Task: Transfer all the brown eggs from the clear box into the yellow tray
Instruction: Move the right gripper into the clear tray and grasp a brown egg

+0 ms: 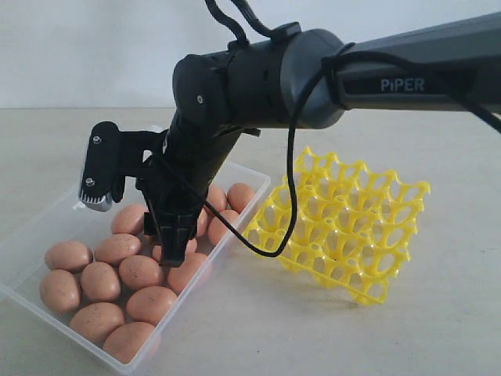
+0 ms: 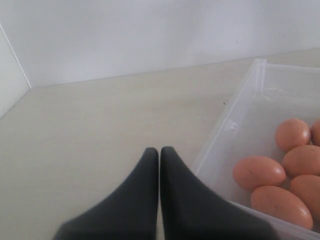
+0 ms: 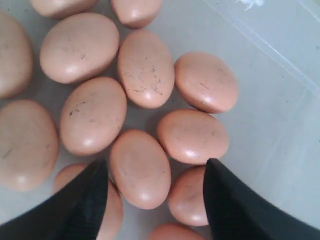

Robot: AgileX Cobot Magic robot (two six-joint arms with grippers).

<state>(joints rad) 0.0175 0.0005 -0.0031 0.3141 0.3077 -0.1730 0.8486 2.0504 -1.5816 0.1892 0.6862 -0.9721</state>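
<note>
- Right tool: spread wide, empty, above reddish-brown speckled oval eggs.
- Eggs inside shallow clear rectangular plastic box on counter.
- Left tool: fingers pressed together, outside box.
- Bright yellow square plastic lattice tray just beside box.

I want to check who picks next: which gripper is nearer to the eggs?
Right. The right gripper hangs open close above the eggs, over the box. The left gripper is shut and sits outside the box, beside its wall.
</note>
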